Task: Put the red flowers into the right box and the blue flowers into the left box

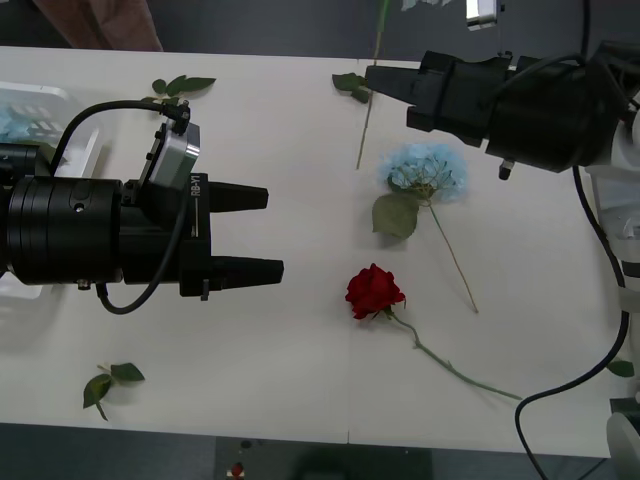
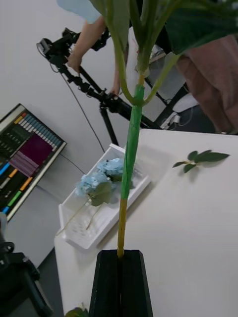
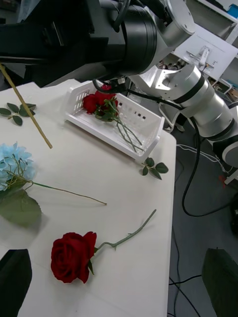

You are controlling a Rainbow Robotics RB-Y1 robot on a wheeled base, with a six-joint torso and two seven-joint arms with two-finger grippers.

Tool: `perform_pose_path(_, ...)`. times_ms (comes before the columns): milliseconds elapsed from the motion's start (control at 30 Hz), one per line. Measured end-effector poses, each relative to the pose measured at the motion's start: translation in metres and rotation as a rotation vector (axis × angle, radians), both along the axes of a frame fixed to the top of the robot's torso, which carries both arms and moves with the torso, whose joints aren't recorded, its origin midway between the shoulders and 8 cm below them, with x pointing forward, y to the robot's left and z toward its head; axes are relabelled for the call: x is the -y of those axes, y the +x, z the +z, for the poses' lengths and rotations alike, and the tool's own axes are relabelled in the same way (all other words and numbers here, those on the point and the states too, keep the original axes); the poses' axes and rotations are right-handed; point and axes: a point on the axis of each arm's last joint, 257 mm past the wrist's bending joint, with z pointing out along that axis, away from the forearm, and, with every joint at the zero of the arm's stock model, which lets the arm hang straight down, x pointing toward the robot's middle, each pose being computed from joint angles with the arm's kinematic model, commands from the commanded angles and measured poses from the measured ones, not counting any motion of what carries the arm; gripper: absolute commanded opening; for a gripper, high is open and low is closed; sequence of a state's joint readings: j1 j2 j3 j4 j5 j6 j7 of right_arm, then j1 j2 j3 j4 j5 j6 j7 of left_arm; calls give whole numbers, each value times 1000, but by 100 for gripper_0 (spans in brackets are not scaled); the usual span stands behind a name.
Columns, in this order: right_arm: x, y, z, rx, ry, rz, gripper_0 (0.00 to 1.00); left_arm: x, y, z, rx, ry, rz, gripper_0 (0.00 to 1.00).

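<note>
My right gripper point(image 1: 374, 76) hovers over the table's far side, shut on the thin stem of a blue flower point(image 1: 364, 132). In the right wrist view the stem point(image 2: 130, 148) rises from the closed black fingers point(image 2: 119, 277) to big leaves and a pale-blue head. Another blue flower point(image 1: 425, 168) point(image 3: 12, 161) lies on the table, and a red rose point(image 1: 373, 290) point(image 3: 72, 255) lies nearer the front. My left gripper point(image 1: 262, 235) hangs open left of the rose. The left box point(image 2: 82, 233) point(image 1: 40, 98) holds blue flowers point(image 2: 99, 181). The right box point(image 3: 144, 130) holds red roses point(image 3: 96, 101).
Loose green leaf sprigs lie at the far left point(image 1: 183, 86), the front left corner point(image 1: 108, 382) and beside the right box point(image 3: 153, 168). The right arm's thick black body point(image 1: 530, 105) spans the far right of the table.
</note>
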State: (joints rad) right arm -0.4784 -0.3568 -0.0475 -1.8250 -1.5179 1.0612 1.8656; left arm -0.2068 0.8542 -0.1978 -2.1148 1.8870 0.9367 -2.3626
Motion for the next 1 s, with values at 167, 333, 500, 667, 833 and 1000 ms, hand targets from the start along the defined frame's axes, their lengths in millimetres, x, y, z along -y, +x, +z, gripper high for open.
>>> perform_pose_path(167,-26,-12,13,3,46,62,0,0,0,0,0,0,0,100)
perform_pose_path(333,-44,-20,20,1,81,97,0,0,0,0,0,0,0,100)
perform_pose_path(500,-48,-23,17,-4,78,108,0,0,0,0,0,0,0,100)
perform_pose_path(667,-49,-25,19,-7,87,116,0,0,0,0,0,0,0,100)
perform_pose_path(833,-49,-26,18,-9,84,119,0,0,0,0,0,0,0,100)
perform_pose_path(1000,-50,-28,16,-12,75,128,0,0,0,0,0,0,0,100)
